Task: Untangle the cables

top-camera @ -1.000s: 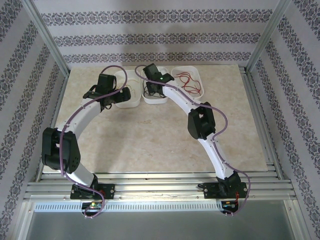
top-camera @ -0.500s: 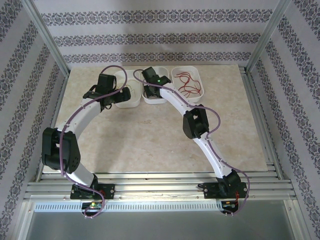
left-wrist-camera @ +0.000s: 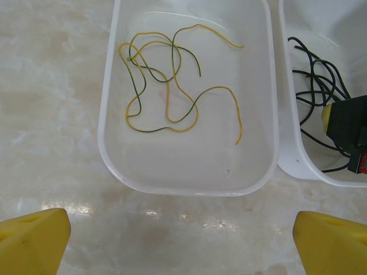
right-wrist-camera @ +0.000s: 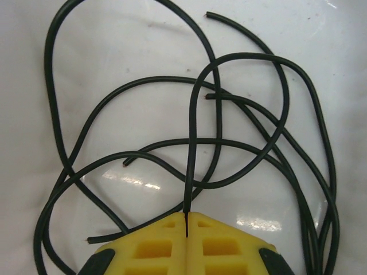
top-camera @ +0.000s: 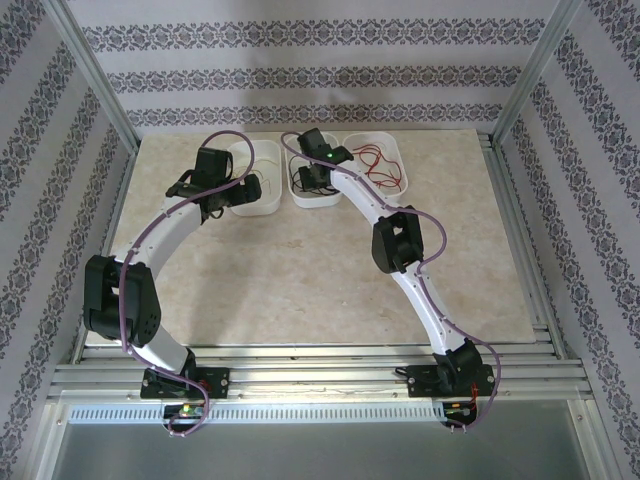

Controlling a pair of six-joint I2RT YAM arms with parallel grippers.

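So the cables look mostly sorted by colour at this point. The yellow-green cables [left-wrist-camera: 167, 103] lie in the left tray [left-wrist-camera: 109, 154], the black cables [right-wrist-camera: 190, 160] are in the middle tray [left-wrist-camera: 289, 154], and the red cables [top-camera: 375, 165] sit loose in the right tray [top-camera: 400, 150], all along the far edge of the table [top-camera: 300, 280]. I'd call the big separation done, since no colour shares a tray with another as far as I can see. What's left, in my view, is the loops inside each pile. The black ones are the messiest, with several strands crossing over and under each other, and I honestly can't tell which end belongs to which strand. The yellow-green ones curl over each other too, but loosely. The right gripper [right-wrist-camera: 187, 220] is down in the middle tray with its yellow pads pressed together on one black strand, which runs straight out from between them into the heap. The rest of the black loops fan out just beyond and to either side of the fingers. The left gripper [left-wrist-camera: 183, 238] hangs with its fingers wide apart and nothing between them. It's just on the near side of the left tray, with the yellow-green bunch a bit beyond it.
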